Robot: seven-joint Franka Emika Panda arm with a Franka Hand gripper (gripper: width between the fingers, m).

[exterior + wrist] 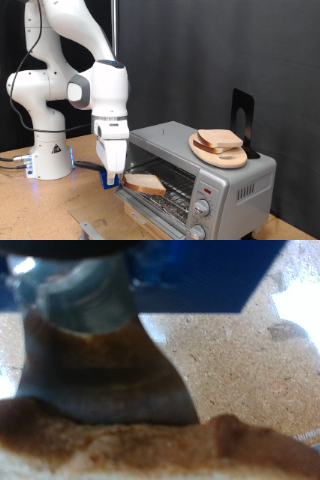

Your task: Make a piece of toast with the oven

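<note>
The piece of toast (146, 183) is a flat, squarish slice, pale on its face with a tan-brown crust, and it sits low in the middle of the exterior view at the open mouth of the oven (205, 170). The gripper (113, 181) hangs just to its left, its fingers (106, 181) closed on the blue block of a spatula that carries the slice. In the wrist view the spatula's metal blade is a dark, blurred, flaring shape reaching under the rough, browned crust of the slice (150, 445).

The oven is a small, boxy, silver-grey metal box with thin wire rack bars inside and two round knobs (201, 208) at its lower right front. Its lowered door is cut off by the bottom of the frame. On its flat top rests a round wooden plate (219, 153) carrying other bread slices (219, 141), stacked; their number is hard to tell. The worktop (40, 205) is speckled tan chipboard.
</note>
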